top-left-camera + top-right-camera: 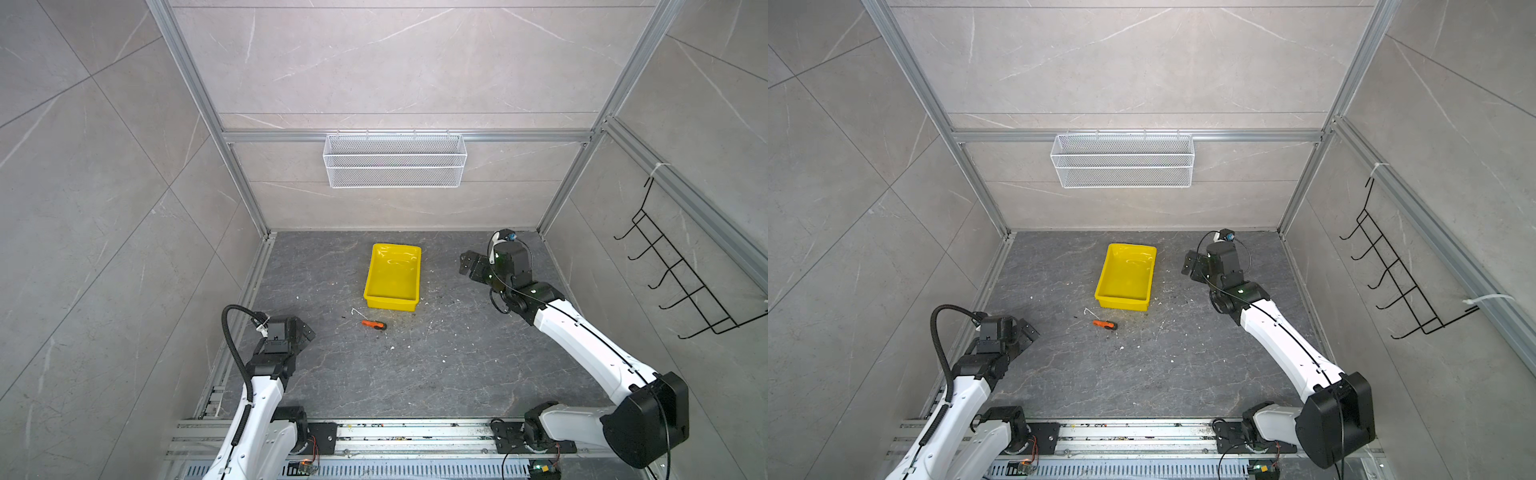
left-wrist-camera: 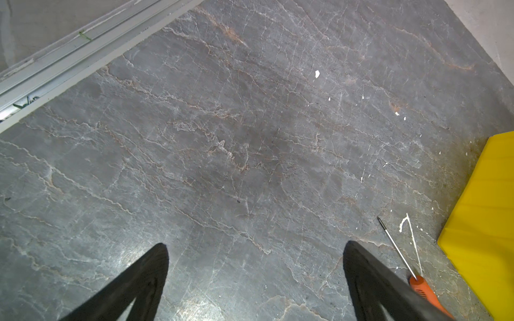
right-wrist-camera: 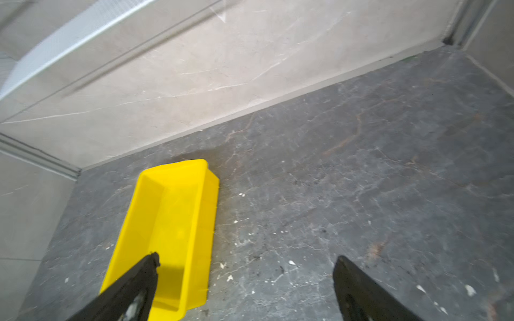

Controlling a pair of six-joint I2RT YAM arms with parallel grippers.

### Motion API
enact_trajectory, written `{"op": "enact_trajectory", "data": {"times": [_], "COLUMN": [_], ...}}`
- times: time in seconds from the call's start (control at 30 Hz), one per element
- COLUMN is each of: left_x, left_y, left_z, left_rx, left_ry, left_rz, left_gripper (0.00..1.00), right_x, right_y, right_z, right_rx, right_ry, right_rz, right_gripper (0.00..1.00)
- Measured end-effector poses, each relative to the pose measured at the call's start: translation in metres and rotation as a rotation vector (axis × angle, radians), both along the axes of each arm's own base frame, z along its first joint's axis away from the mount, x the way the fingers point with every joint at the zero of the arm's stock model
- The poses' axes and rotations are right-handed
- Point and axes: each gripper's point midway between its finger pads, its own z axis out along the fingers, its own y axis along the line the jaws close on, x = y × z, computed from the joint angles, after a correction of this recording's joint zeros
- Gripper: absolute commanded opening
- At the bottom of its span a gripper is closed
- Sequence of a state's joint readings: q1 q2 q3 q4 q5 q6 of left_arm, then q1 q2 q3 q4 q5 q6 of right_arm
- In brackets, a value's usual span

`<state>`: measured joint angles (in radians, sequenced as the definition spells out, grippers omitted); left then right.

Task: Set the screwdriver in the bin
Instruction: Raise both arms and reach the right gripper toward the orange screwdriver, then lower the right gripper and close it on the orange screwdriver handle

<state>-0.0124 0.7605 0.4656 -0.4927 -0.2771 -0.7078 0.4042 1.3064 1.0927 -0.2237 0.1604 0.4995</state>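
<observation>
The screwdriver [image 1: 374,324] [image 1: 1104,324], with an orange handle and a black end, lies flat on the dark stone floor just in front of the yellow bin [image 1: 392,276] [image 1: 1125,274]. The bin holds nothing. My left gripper [image 1: 305,336] [image 1: 1027,332] hovers open and empty to the left of the screwdriver. In the left wrist view the screwdriver [image 2: 425,291] lies just outside one finger of the left gripper [image 2: 256,246], with the bin [image 2: 484,222] beyond it. My right gripper [image 1: 467,266] [image 1: 1190,266] [image 3: 247,257] stands open and empty to the right of the bin [image 3: 172,216].
A thin white bent scrap [image 1: 357,311] lies between the screwdriver and the bin. A white wire mesh basket [image 1: 395,160] hangs on the back wall. A black wire hook rack [image 1: 685,274] hangs on the right wall. White crumbs dot the floor.
</observation>
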Motion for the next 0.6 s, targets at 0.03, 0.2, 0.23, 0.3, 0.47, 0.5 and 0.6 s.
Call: {"op": "enact_trajectory", "data": {"times": [0.03,0.2,0.23,0.3,0.47,0.5,0.6], "left_x": [-0.001,-0.003,-0.003,-0.003,-0.002,-0.001,0.000], "left_y": [0.000,0.000,-0.001,-0.003,-0.004,-0.004,-0.004], "left_z": [-0.001,-0.001,-0.001,-0.001,0.000,0.001,0.002], "left_rx": [0.000,-0.002,-0.004,-0.014,-0.020,-0.020,-0.021], "left_ry": [-0.002,-0.022,-0.025,-0.031,-0.044,-0.048,-0.052], "left_rz": [0.000,0.000,-0.002,-0.011,-0.016,-0.016,-0.017], "left_gripper": [1.00,0.99,0.99,0.99,0.99,0.99,0.99], "right_x": [-0.005,-0.037,-0.042,-0.051,-0.084,-0.092,-0.107], "right_y": [0.014,0.112,0.133,0.168,0.249,0.263,0.296], "right_z": [0.000,-0.023,-0.036,-0.063,-0.119,-0.126,-0.141], "right_rx": [-0.005,-0.048,-0.063,-0.108,-0.194,-0.203,-0.229], "right_ry": [-0.001,0.014,0.034,0.077,0.143,0.151,0.158], "right_rz": [0.041,0.315,0.370,0.461,0.657,0.691,0.767], "right_gripper": [0.97,0.76,0.71,0.66,0.65,0.64,0.66]}}
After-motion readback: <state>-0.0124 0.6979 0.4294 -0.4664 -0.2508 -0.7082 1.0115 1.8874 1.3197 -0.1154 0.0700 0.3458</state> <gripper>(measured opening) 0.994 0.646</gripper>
